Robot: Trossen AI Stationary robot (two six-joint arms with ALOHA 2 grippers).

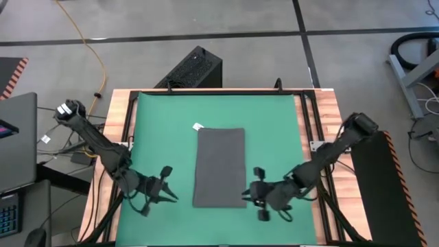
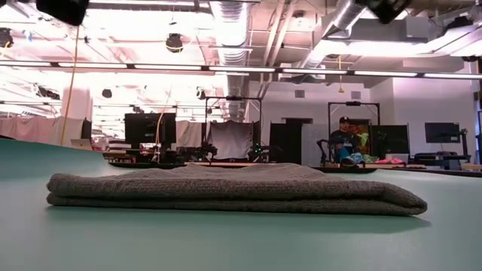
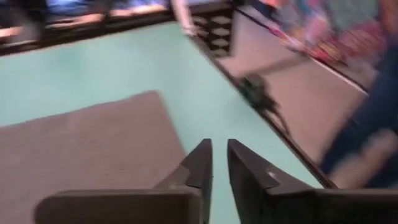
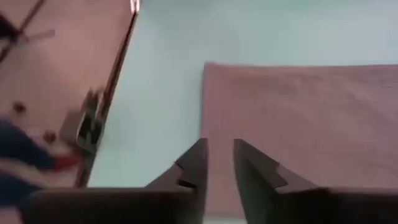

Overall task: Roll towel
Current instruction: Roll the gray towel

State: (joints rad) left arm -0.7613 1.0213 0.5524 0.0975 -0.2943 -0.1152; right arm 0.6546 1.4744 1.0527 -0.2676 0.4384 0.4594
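The dark grey towel (image 1: 219,168) lies flat on the green mat (image 1: 158,123) as a long folded rectangle, with its white tag (image 1: 198,127) at the far left corner. In the low view it shows as a low double layer (image 2: 226,192). My left gripper (image 1: 175,197) hovers off the towel's left edge near its near end, its fingers a narrow gap apart (image 3: 219,149). My right gripper (image 1: 245,194) hovers at the towel's right edge near the near end, its fingers also a narrow gap apart (image 4: 221,149). Neither gripper shows beside the towel in the low view.
The mat covers most of the wooden table (image 1: 326,116). A black box (image 1: 192,68) stands on the floor past the far edge. A laptop (image 1: 17,137) sits left of the table. A person (image 2: 345,143) sits far back in the room.
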